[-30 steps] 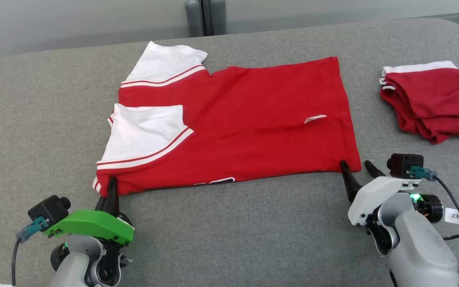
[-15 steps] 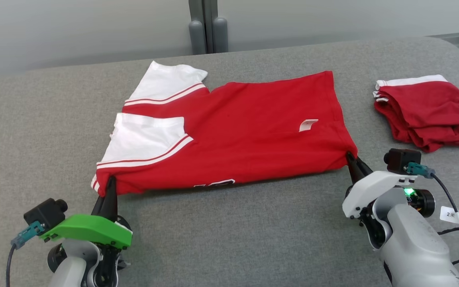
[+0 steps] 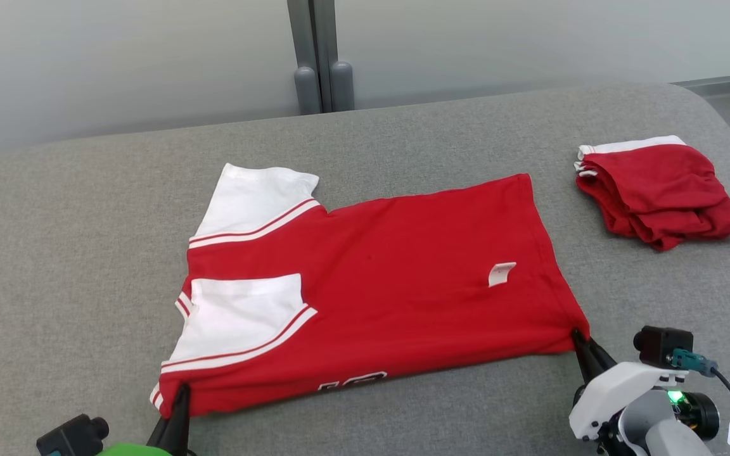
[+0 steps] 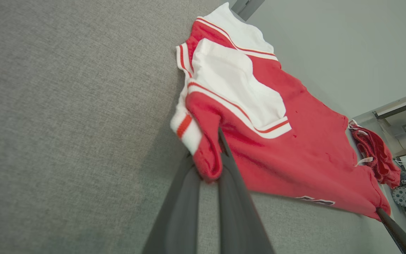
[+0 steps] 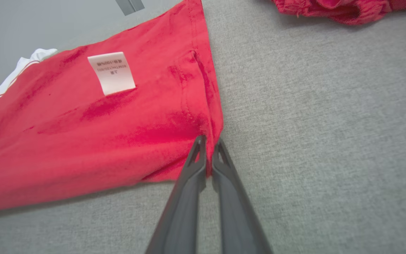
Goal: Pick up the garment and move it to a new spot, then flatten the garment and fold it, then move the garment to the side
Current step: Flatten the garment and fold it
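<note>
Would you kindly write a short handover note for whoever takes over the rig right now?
The left gripper is shut on the near sleeve-end corner of the garment.
The right gripper is shut on the near hem corner.
The garment lies spread on the gray surface, with one white sleeve laid over the red body.
A folded red garment sits apart at the far right.
Done: placed, flattened and, it seems, folded once lengthwise.
Left: finish folding, then move it to the side.
</note>
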### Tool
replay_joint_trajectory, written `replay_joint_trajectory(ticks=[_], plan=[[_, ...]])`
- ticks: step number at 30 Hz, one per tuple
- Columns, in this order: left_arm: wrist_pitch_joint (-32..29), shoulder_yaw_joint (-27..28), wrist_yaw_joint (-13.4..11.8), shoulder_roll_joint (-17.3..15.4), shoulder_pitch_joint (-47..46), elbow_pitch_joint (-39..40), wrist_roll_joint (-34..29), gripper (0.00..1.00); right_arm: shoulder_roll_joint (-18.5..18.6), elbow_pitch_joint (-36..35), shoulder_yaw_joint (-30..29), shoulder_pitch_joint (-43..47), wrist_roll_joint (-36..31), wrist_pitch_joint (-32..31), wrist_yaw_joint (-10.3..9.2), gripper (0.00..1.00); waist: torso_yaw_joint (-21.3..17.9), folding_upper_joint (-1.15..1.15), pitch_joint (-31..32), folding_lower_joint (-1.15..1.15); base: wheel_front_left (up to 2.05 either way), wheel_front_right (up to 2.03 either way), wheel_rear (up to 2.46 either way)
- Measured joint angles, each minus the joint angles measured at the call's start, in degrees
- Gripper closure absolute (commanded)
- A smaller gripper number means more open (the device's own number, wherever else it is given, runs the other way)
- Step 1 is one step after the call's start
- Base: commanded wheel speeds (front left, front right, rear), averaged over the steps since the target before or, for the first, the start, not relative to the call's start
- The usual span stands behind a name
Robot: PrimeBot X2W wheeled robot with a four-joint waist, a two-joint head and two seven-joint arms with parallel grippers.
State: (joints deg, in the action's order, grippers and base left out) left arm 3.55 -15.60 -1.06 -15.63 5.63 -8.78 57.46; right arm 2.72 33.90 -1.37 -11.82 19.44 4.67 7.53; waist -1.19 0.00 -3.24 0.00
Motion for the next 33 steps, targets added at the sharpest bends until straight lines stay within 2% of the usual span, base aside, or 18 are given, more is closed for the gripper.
replay_joint_trajectory(ticks=[3, 4, 5, 6, 7, 8, 9, 16, 23, 30, 33], plan=[[-0.6, -0.2, -0.6, -0.5, 1.4, 0.3, 0.0, 1.00, 0.0, -4.0, 0.1, 3.3, 0.8, -2.9, 0.00, 1.00, -0.3, 0.00, -0.3, 0.00, 0.00, 0.00, 0.00], [-0.7, -0.4, -0.7, -0.5, 1.5, 0.1, 0.0, 1.00, 0.0, -5.3, 0.2, 4.3, 0.9, -3.6, 0.00, 0.95, -0.3, 0.00, -0.5, 0.00, 0.00, 0.00, 0.00], [-0.7, -0.5, -0.7, -0.4, 1.5, -0.1, 0.0, 1.00, 0.0, -6.2, 0.2, 4.9, 0.9, -4.0, 0.00, 0.84, -0.4, 0.00, -0.6, 0.00, 0.00, 0.00, 0.00], [-0.7, -0.5, -0.7, -0.4, 1.5, -0.5, 0.0, 0.88, 0.0, -7.3, 0.2, 5.6, 0.7, -4.7, 0.00, 0.64, -0.4, 0.00, -0.7, 0.00, 0.00, 0.00, 0.00], [-0.5, -0.6, -0.9, -0.4, 1.5, -0.8, -0.1, 0.58, 0.0, -8.3, 0.2, 6.2, 0.6, -5.3, 0.00, 0.47, -0.5, 0.00, -0.9, 0.00, 0.00, 0.00, 0.00], [-0.4, -0.7, -1.0, -0.4, 1.5, -1.0, -0.4, 0.08, 0.0, -9.3, 0.2, 6.8, 0.6, -5.7, 0.00, 0.00, -0.6, 0.00, -1.0, 0.00, 0.00, 0.00, 0.00], [-0.1, -0.8, -1.1, -0.5, 1.4, -1.2, -0.6, 0.00, 0.0, -10.1, 0.1, 7.3, 0.6, -6.1, 0.00, 0.00, -0.7, 0.00, -1.1, 0.00, 0.00, 0.00, 0.00], [1.1, -1.0, -1.9, -3.6, 0.0, -0.6, -4.6, 0.00, 0.1, -16.7, -2.7, 10.0, -1.2, -8.0, -0.01, 0.00, -1.1, 0.00, -1.4, 0.00, 0.00, 0.00, 0.00], [-3.4, -1.5, -1.8, -10.7, -11.4, 3.1, -10.1, 0.00, 0.1, -23.1, -3.4, 7.8, -4.5, -10.0, -0.01, 0.00, -1.6, 0.00, -2.7, 0.00, 0.00, 0.00, 0.00], [-13.6, -3.4, 2.7, -17.8, -31.3, 2.6, -14.2, 0.00, 0.1, -27.1, 0.0, 0.0, -8.7, -12.3, -0.01, 0.00, -2.7, 0.00, -6.2, 0.00, 0.00, 0.00, 0.00], [-18.2, -4.9, 5.1, -19.7, -39.1, 0.2, -14.8, 0.00, 0.1, -27.9, 2.1, -3.6, -9.1, -12.9, -0.01, 0.00, -3.5, 0.00, -8.4, 0.00, 0.00, 0.00, 0.00]])
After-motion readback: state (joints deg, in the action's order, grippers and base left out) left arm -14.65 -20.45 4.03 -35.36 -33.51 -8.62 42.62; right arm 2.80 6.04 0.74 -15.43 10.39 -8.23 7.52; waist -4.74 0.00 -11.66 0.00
